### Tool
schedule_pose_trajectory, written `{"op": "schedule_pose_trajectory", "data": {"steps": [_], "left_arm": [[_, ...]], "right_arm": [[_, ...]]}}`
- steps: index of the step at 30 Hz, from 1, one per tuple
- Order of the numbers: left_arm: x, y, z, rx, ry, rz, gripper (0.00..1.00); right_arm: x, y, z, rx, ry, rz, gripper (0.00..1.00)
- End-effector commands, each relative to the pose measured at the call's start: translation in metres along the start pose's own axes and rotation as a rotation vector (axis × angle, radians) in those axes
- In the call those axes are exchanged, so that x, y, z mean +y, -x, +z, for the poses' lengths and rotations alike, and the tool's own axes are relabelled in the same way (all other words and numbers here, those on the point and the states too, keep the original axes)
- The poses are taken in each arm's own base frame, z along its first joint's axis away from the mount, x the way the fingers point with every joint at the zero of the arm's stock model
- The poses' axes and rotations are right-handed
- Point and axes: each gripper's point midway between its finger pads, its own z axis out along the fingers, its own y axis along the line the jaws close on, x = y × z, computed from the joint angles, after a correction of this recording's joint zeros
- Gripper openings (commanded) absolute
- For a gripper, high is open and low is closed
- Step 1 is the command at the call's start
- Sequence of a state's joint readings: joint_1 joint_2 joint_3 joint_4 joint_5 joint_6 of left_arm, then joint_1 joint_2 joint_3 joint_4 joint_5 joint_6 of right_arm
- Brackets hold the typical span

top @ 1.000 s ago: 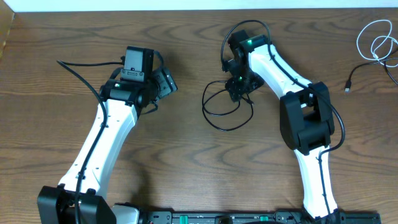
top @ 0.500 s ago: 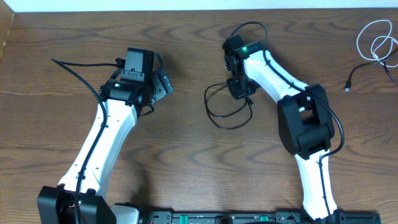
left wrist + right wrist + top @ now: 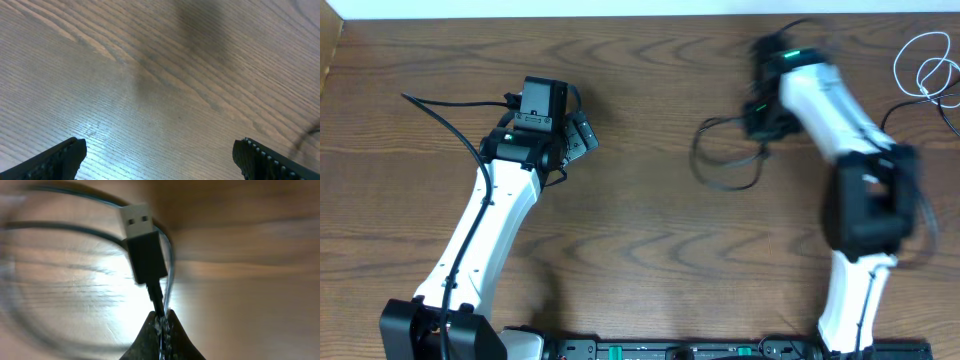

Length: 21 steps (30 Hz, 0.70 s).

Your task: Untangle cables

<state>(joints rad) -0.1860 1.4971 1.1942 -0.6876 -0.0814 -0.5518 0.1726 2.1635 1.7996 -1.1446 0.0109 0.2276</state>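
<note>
While the wooden table (image 3: 640, 250) fills every view, left gripper (image 3: 582, 135) hovers over bare wood, jaws wide apart, holding nothing. Right gripper (image 3: 162, 322) is pinched tight on the black cable (image 3: 698, 152) just below its USB plug (image 3: 142, 242); loop sits centre-right. White cable (image 3: 900, 62) lies coiled in the far right corner, well apart.

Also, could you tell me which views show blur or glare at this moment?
Overhead: right arm and black cable are smeared, left arm sharp. Right wrist: plug fairly sharp, loops behind it blurred, glare on the table. Left wrist: mild sheen lower left.
</note>
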Motion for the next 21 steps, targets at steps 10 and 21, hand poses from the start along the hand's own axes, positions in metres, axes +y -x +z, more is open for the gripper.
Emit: {"op": "schedule_pose_trajectory", "data": {"steps": [10,21], "left_arm": [[0.006,-0.001,-0.001,0.006,0.027,0.005,0.98],[0.007,-0.003,-0.001,0.015,0.029,0.006,0.98]], "right_arm": [[-0.251,-0.012,-0.221,-0.592,-0.046,0.676,0.01],[-0.349,-0.033,-0.193,-0.577,-0.111,0.919,0.06]]}}
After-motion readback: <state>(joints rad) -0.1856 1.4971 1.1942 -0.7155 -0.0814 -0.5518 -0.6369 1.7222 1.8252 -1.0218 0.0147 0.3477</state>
